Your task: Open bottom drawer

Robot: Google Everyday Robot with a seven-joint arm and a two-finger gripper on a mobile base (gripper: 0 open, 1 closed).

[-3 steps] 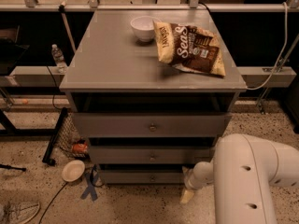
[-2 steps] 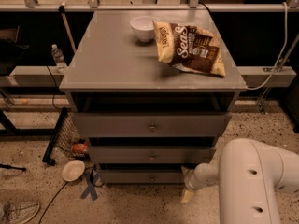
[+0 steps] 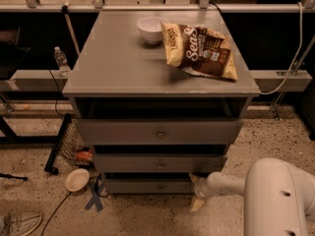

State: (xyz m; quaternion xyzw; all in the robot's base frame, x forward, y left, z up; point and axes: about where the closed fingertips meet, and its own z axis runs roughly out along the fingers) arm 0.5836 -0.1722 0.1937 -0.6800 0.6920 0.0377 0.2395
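The grey three-drawer cabinet [image 3: 157, 93] stands on a speckled stone floor [image 3: 275, 136]. Its flat grey worktop [image 3: 118, 63] carries a small white round bowl [image 3: 150, 29] near the back edge. I can see into the bowl from here. Just to its right lies a crumpled yellow-and-brown snack bag [image 3: 199, 50], tilted toward the front right corner.

There are three drawer fronts, each with one small round knob at the centre. The tall top drawer front [image 3: 157, 131] has a dark gap above it, and the middle drawer front [image 3: 160, 163] sits below it. The bottom drawer [image 3: 150, 186] is lowest of all, a slim grey front just above the floor, set back a little beneath the middle one. What any of the drawers holds is hidden.

One white robot arm [image 3: 278, 198] comes in from the lower right corner. A bulky rounded segment narrows to a thin forearm that reaches left, low over the floor. The pincer [image 3: 196, 191] is at the right end of the bottom drawer, off to the side of its knob [image 3: 160, 187]. It is released.

Around the cabinet there is one of each thing:
- a clear plastic water bottle [image 3: 60, 61] on the ledge to the left
- a round pale dish [image 3: 77, 179] on the floor
- a blue tape cross [image 3: 96, 196] beside the dish
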